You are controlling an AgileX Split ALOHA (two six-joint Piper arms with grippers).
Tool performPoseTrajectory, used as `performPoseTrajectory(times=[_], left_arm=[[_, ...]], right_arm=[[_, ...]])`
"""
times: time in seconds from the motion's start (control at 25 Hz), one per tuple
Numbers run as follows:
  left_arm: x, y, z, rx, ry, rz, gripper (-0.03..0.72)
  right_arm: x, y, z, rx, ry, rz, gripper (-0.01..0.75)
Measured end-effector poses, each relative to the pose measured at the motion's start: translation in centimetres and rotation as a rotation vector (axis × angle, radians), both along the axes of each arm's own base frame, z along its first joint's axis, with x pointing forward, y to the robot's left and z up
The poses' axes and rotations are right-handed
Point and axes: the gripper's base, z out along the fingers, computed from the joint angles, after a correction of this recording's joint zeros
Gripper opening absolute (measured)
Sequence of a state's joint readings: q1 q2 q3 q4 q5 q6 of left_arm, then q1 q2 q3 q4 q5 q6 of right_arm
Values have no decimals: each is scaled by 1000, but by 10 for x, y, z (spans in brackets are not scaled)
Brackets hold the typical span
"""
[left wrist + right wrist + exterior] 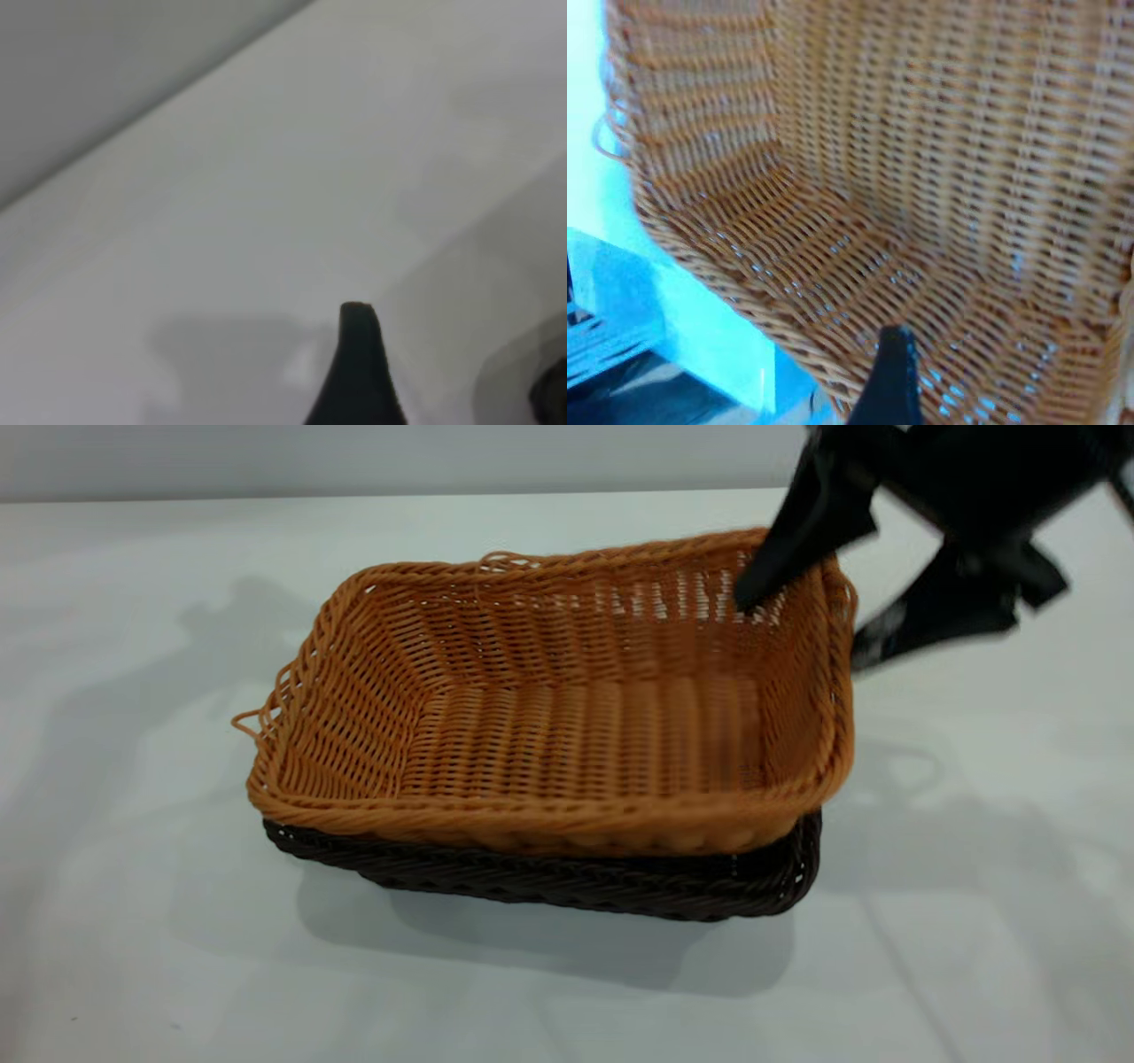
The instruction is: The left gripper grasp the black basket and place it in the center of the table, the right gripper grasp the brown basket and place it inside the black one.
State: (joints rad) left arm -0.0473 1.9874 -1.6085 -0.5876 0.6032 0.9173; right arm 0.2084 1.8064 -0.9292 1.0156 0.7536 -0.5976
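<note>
The brown basket (567, 717) sits nested in the black basket (620, 881), whose dark rim shows below it along the near side and at the near right corner. The pair rests near the middle of the white table (133, 921), the brown one slightly skewed so its left end overhangs the black rim.

In the exterior view the right gripper (797, 624) stands over the far right corner of the brown basket with its fingers spread — one finger (788, 549) reaches inside the basket against the far wall, the other lies outside past the right rim, and the rim runs between them without being pinched. Its blurred outline makes actual contact with the weave hard to judge.

The right wrist view adds what the exterior view cannot: the basket's inner floor and walls close up, a loose strand loop at one edge, and a single dark fingertip (890, 376) just over the rim.

The left wrist view shows only bare tabletop (266, 177), wall, and one fingertip (359, 354) of the left gripper; whether its jaws are apart or together I cannot tell, and the exterior view does not show that arm.

Bare table surrounds the baskets on the left, near and right sides.
</note>
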Motion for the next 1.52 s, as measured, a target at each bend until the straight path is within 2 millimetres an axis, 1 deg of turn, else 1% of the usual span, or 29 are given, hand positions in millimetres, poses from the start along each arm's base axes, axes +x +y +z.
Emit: performPoseTrajectory(times=[0.12,0.24,0.32,0.4,0.44,0.52,0.6,0.68,0.76,0.84,0.92,1.0,1.12,1.24,1.32,1.4,1.52], left_arm=[[-15,0,41,-10,-77,-4,521],[-36,0,83,-28,-144,-7,521],[-56,0,110,-40,-175,-18,521],[-80,1,140,-44,-210,-19,521],[-92,1,152,-43,-216,-16,521],[-123,4,179,-53,-234,8,521],[-152,6,199,-59,-223,35,521],[-183,10,215,-57,-200,82,521],[-212,15,225,-44,-156,132,521],[-241,21,233,-20,-123,193,521],[-262,27,241,-18,-143,263,521],[-281,32,248,-20,-182,319,521],[-315,35,246,-40,-214,353,521],[-345,36,230,-47,-218,358,521],[-363,37,212,-44,-202,359,521],[-381,38,193,-42,-192,360,521],[-402,39,159,-35,-163,360,521]], right_arm=[[5,-4,38,11,-129,10,609],[1,-14,85,13,-280,2,601],[-13,-24,118,3,-384,7,595],[-32,-34,150,-8,-482,9,593],[-46,-39,167,-13,-539,8,593],[-77,-47,200,-12,-654,8,593],[-112,-50,225,-5,-750,26,593],[-148,-52,245,8,-837,51,593],[-187,-54,259,9,-916,71,593],[-221,-57,265,-2,-963,81,593],[-252,-61,267,-35,-995,84,593],[-274,-66,265,-88,-1016,67,593],[-303,-73,258,-153,-1025,50,593],[-322,-78,251,-198,-1022,38,592],[-329,-79,247,-208,-1038,27,592],[-331,-80,235,-213,-1026,27,591],[-327,-81,208,-238,-973,34,591]])
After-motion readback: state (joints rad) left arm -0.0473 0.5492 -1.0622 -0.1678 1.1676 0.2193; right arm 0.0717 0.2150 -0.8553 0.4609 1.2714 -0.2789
